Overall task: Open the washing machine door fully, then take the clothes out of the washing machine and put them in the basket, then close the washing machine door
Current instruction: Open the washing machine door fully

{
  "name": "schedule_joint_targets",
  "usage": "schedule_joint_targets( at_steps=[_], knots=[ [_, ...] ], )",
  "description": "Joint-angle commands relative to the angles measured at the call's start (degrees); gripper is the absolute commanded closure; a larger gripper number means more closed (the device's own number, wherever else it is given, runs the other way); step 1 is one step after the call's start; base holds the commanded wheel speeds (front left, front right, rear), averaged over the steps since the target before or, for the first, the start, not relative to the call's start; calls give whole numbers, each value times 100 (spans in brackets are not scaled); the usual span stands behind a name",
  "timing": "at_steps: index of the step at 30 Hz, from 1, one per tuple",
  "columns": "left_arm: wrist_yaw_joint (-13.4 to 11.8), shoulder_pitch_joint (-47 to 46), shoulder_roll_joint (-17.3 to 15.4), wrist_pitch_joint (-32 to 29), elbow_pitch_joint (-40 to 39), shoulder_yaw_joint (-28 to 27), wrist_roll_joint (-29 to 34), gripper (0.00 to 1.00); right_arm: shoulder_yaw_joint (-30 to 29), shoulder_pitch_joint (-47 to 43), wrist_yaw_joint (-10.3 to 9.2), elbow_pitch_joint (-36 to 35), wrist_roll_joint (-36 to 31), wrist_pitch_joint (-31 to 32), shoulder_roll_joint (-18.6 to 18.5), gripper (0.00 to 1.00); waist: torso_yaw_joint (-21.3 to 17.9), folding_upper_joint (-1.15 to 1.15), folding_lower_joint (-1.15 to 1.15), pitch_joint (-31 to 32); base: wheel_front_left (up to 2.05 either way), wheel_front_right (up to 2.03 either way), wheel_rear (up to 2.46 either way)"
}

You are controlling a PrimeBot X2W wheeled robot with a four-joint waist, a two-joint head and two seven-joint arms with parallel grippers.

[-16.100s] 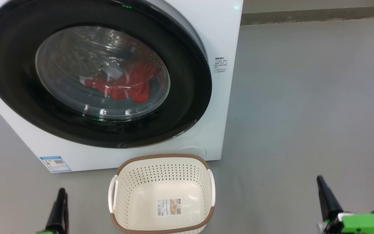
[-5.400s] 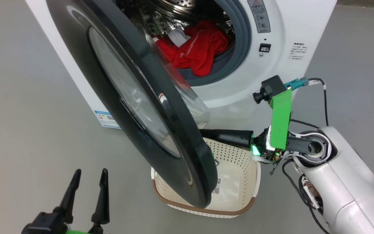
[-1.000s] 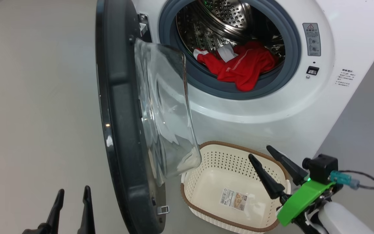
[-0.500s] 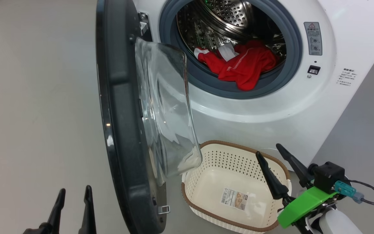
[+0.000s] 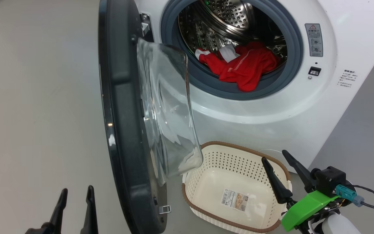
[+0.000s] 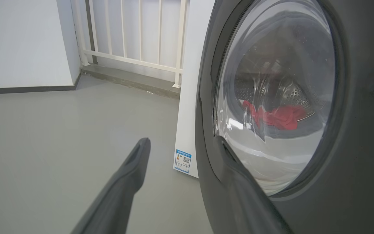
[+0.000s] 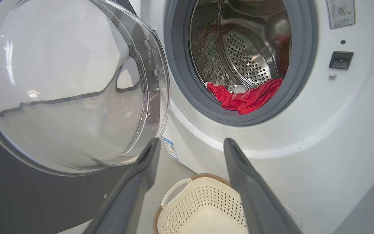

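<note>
The washing machine door (image 5: pixel 122 107) stands swung out to the left, edge-on to me, its glass bowl (image 5: pixel 167 110) bulging toward the machine. Red clothes (image 5: pixel 242 66) with a white scrap lie at the front of the steel drum of the washing machine (image 5: pixel 271 110), spilling onto the grey gasket. They also show in the right wrist view as the clothes (image 7: pixel 248 97). The cream basket (image 5: pixel 232 191) sits on the floor below the opening, with nothing but a sticker inside. My right gripper (image 5: pixel 275 158) hangs open over the basket's right rim. My left gripper (image 5: pixel 77 192) is open, left of the door.
Grey floor (image 5: pixel 37 97) spreads wide to the left of the door. A white railing (image 6: pixel 135 32) and a wall stand behind the machine in the left wrist view. The door's black rim (image 6: pixel 362 130) is close to my left fingers. A cable (image 5: pixel 372 195) trails from my right wrist.
Over the last second my right gripper has drifted down and to the right over the basket. The door, clothes and left gripper have stayed put.
</note>
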State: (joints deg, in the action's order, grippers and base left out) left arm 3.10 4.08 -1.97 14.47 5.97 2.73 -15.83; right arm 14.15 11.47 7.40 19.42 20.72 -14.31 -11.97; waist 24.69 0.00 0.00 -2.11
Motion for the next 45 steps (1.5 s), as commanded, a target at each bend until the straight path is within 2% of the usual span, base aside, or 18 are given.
schedule_joint_targets(
  at_steps=[1, 2, 3, 4, 5, 6, 10, 17, 23, 28, 33, 37, 41, 45],
  knots=[
    [-46, -195, -90, 52, -135, -176, 24, 0, 83, -23, 9, -108, -71, -69, 13, 0, 1, 0, 0, 4, 0, 0, 0],
    [-45, -197, -90, 52, -141, -178, 27, 0, 70, -22, 9, -104, -75, -69, 15, 0, 3, 0, 0, 4, 0, 0, 0],
    [-43, -202, -90, 52, -155, -185, 26, 22, 53, -19, 9, -100, -83, -69, 21, 0, 5, 0, 0, 5, 0, 0, 0],
    [-42, -210, -90, 52, -175, -192, 18, 56, 46, -19, 9, -99, -85, -69, 22, 0, 8, 0, 0, 8, 0, 0, 0],
    [-45, -220, -90, 52, -199, -201, 6, 83, 39, -21, 9, -97, -87, -69, 23, 0, 11, 0, 0, 12, 0, 0, 0],
    [-53, -238, -90, 52, -243, -217, -12, 100, 31, -24, 9, -95, -88, -69, 22, 0, 15, 0, 0, 16, 0, 0, 0],
    [-97, -333, -90, 52, -559, -343, -13, 100, 1, -34, 9, -69, -108, -69, 20, 0, 17, 0, 0, 36, 0, 0, 0],
    [-225, -499, -90, 52, -1810, -462, -33, 100, -116, -16, 9, -165, -181, -69, 40, 0, -14, 0, 0, 76, 0, 0, 0],
    [-223, -408, -90, 52, -2710, -126, 44, 100, -161, -56, 9, -234, -221, -69, 66, 0, -27, 0, 0, 129, 0, 0, 0],
    [-34, -325, -90, 52, -3200, 325, 81, 100, -193, -91, 9, -278, -233, -69, 64, 0, -10, 0, 0, 150, 0, 0, 0],
    [186, -164, -90, 52, -3314, 902, 132, 100, -214, -91, 9, -308, -240, -69, 58, 0, -6, 0, 0, 162, 0, 0, 0],
    [347, 10, -169, 52, -3068, 1455, 167, 100, -209, -89, 9, -326, -251, -69, 59, 0, -4, 0, 0, 170, 0, 0, 0],
    [406, 149, -353, -51, -2679, 2023, 14, 100, -200, -75, 9, -335, -249, -69, 55, 0, 0, 0, 0, 155, 0, 0, 0],
    [421, 215, -447, -305, -2428, 2367, -202, 100, -193, -55, 9, -331, -238, -69, 48, 0, 12, 0, 0, 143, 0, 0, 0]
  ],
)
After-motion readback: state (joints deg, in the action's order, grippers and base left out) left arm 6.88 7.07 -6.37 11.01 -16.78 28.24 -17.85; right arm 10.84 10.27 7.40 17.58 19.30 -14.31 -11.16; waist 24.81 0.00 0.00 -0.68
